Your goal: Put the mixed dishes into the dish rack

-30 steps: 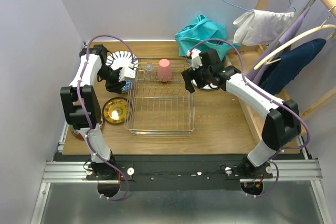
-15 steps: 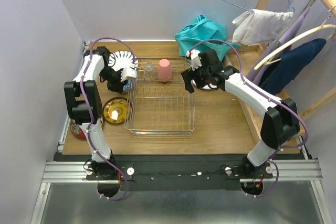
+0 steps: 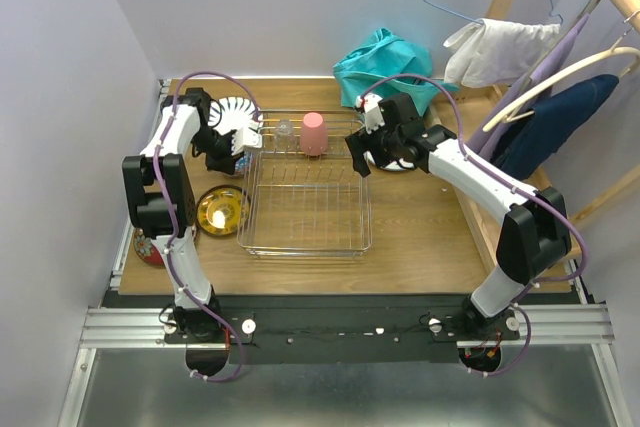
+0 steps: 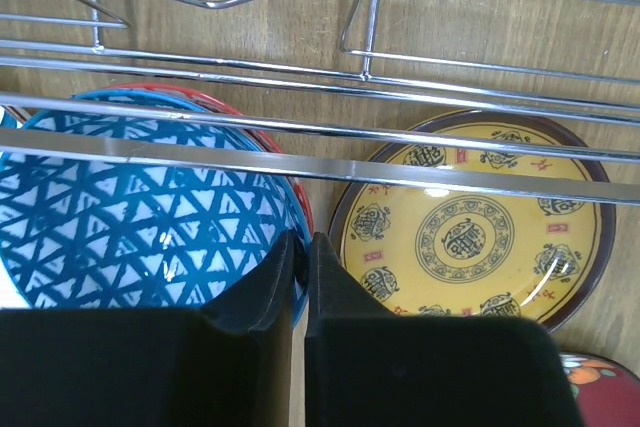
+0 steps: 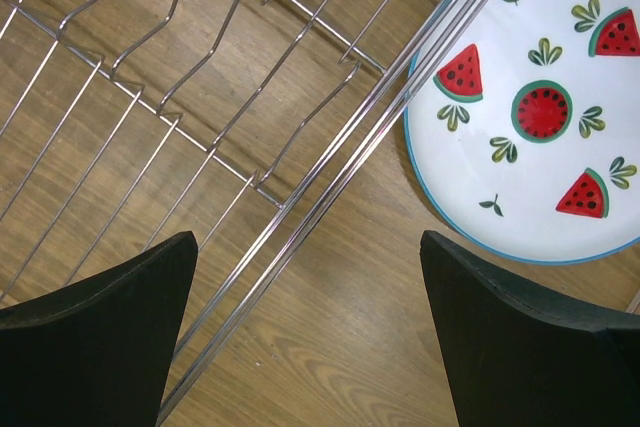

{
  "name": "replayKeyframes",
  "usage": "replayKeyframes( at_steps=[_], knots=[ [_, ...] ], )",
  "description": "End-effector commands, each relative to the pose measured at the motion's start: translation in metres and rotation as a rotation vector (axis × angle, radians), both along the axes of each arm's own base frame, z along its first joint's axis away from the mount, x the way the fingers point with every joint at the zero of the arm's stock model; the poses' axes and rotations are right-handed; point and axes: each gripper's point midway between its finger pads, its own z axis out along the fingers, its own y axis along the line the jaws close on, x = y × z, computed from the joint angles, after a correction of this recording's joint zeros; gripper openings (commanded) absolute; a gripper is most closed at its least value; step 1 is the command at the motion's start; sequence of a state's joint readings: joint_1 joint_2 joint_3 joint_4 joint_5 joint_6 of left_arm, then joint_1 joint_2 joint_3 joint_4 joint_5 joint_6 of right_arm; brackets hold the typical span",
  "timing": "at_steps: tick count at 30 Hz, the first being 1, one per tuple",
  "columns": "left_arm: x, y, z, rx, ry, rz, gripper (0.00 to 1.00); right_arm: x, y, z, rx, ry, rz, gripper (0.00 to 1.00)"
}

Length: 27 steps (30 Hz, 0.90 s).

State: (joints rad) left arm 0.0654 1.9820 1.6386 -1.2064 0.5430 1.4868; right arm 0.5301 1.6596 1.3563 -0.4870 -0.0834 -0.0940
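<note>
**Slight shift by the left gripper (image 4: 301, 243); most dishes still out**

It has edged toward the dish rack's (image 3: 300, 253) left side, fingers nearly together, seemingly pinching the blue patterned bowl's (image 4: 130, 217) rim just outside it. The right gripper (image 5: 308, 242) gapes empty over the rack's right rim. Only the pink cup (image 3: 313, 133) and clear glass (image 3: 285, 130) stand inside; the watermelon plate (image 5: 530, 117), gold saucer (image 4: 470, 237) and striped plate (image 3: 232, 110) wait beside it.

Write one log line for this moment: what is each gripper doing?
left gripper: shut on blue patterned bowl rim | right gripper: open, over dish rack edge | in rack: pink cup, clear glass
</note>
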Motion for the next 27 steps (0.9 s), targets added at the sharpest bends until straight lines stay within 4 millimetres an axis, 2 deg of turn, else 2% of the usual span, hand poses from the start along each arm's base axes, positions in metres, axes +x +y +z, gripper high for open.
replayKeyframes(
  at_steps=[1, 7, 10, 17, 20, 22, 23, 24, 25, 26, 27],
  knots=[
    [-0.003, -0.003, 0.021, -0.020, 0.005, 0.042, 0.04, 0.005, -0.001, 0.002, 0.005, -0.018, -0.013, 1.00],
    [-0.003, -0.006, 0.031, -0.040, 0.009, 0.113, 0.00, 0.004, -0.002, 0.003, 0.002, -0.026, -0.011, 1.00],
    [0.010, -0.001, 0.045, -0.043, -0.070, 0.165, 0.00, 0.003, -0.005, 0.003, -0.006, -0.033, -0.016, 1.00],
    [0.044, 0.015, 0.098, -0.085, -0.211, 0.319, 0.00, -0.003, -0.008, 0.002, -0.007, -0.030, -0.014, 1.00],
    [0.053, 0.013, 0.127, -0.146, -0.279, 0.372, 0.00, -0.003, -0.010, 0.002, -0.009, -0.034, -0.017, 1.00],
    [0.052, 0.003, 0.143, -0.220, -0.279, 0.410, 0.00, -0.005, -0.011, 0.001, -0.011, -0.034, -0.017, 1.00],
    [0.054, -0.003, 0.162, -0.265, -0.319, 0.422, 0.00, -0.005, -0.012, 0.001, -0.013, -0.035, -0.020, 1.00],
    [0.052, -0.009, 0.169, -0.307, -0.317, 0.436, 0.00, -0.006, -0.013, 0.001, -0.016, -0.037, -0.018, 1.00],
    [0.046, -0.022, 0.179, -0.396, -0.271, 0.475, 0.00, -0.007, -0.014, 0.000, -0.020, -0.036, -0.019, 1.00],
    [0.047, -0.029, 0.202, -0.456, -0.327, 0.479, 0.00, -0.007, -0.017, 0.000, -0.028, -0.041, -0.025, 1.00],
    [0.040, -0.039, 0.192, -0.502, -0.280, 0.497, 0.00, -0.007, -0.018, 0.001, -0.031, -0.046, -0.029, 1.00]
  ],
)
